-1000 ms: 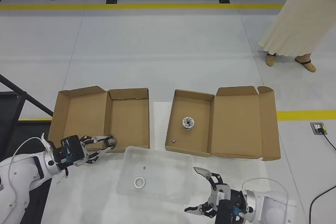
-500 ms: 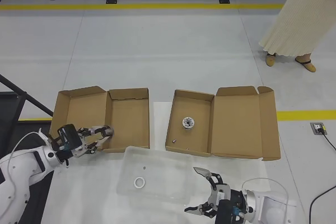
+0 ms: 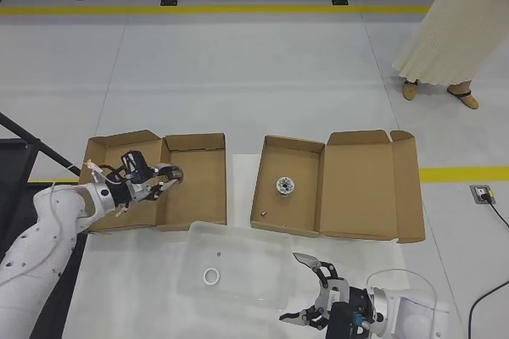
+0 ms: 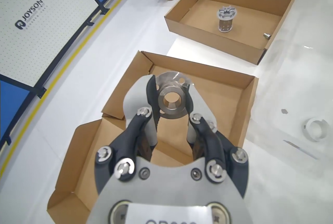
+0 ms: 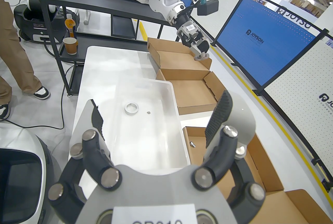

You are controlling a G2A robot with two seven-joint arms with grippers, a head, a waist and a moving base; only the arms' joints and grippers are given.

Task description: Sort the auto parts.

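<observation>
Two cardboard boxes lie open on the white table (image 3: 136, 280), with a clear tray (image 3: 246, 246) in front of the gap between them. My left gripper (image 3: 171, 176) hangs over the deep half of the left box (image 3: 199, 182), close to the fold with its lid. Its jaws are closed around a metal flanged bushing (image 4: 171, 105), with one pad on each side of the hub. In the clear tray lie a white ring (image 3: 211, 276) and a small dark fleck (image 4: 284, 111) I cannot identify. The right box (image 3: 301, 165) holds a perforated metal cylinder (image 3: 284, 185) standing upright and a small bolt (image 3: 261, 213) near one corner. My right gripper (image 3: 295, 289) hovers at the tray's right edge, jaws spread wide with nothing between them.
</observation>
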